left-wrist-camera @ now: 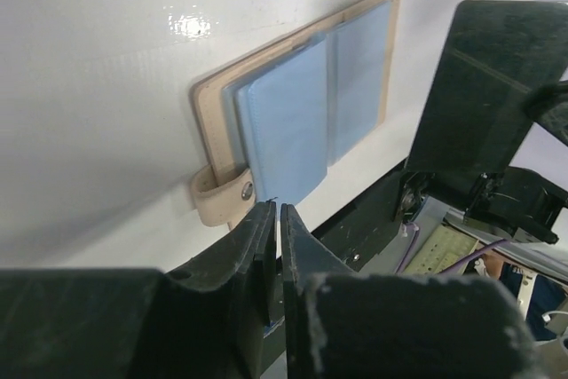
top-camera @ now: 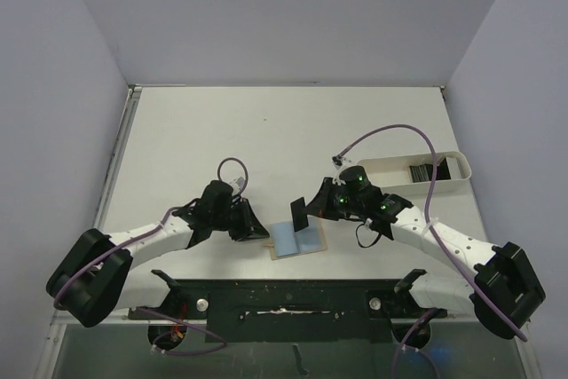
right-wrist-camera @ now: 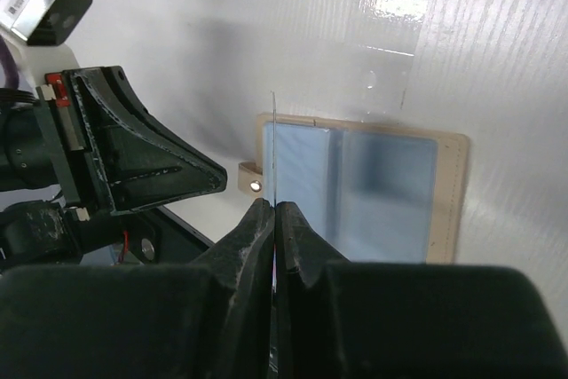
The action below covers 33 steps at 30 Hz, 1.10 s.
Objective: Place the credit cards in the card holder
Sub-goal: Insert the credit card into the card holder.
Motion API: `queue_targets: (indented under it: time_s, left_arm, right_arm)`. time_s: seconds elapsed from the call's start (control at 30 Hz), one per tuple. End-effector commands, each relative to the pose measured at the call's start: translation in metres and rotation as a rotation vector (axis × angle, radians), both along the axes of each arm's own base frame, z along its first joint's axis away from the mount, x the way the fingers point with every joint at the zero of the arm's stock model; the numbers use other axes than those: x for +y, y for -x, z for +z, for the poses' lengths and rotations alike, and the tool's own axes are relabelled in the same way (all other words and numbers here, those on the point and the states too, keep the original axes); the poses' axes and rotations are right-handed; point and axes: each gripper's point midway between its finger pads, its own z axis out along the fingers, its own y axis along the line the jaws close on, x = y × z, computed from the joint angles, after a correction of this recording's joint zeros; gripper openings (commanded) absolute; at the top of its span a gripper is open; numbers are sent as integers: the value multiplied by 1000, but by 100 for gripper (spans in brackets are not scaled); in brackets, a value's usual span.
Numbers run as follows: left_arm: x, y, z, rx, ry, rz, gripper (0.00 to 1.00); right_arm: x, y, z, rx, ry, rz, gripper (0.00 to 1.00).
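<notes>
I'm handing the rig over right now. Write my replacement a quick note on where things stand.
Left hand: closed to a slit at the snap edge of the card holder; grip on it unclear.
Right hand: shut on a credit card, held on edge by the open holder.
More cards lie in the white tray.
Done: none visibly inserted. Left: slot this card, then the rest.

The right gripper (right-wrist-camera: 274, 212) pinches a thin credit card (right-wrist-camera: 273, 144) seen edge-on, its line crossing the snap-tab end of the open, blue-lined card holder (right-wrist-camera: 390, 188).

tray (top-camera: 386, 171) cards (top-camera: 424, 170): count unclear | held card (right-wrist-camera: 273, 148): edge-on from the right wrist, black face visible from the left
</notes>
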Motion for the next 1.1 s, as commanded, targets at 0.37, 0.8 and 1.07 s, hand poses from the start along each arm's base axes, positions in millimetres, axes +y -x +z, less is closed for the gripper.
queue_targets:
  time_s: [0.37,0.8,1.07]
  left_arm:
    - [1,-6,-16,-7,-28,9,9]
    - [7,-5,-27,4,-77,13,12]
    - [10,-4,-35,15,-103,20,12]
  right_arm:
    - [11,6,-16,31,-82,3,0]
    - [9,11,-48,28,-33,69,0]
    - [4,17,-71,70,6,77,0]
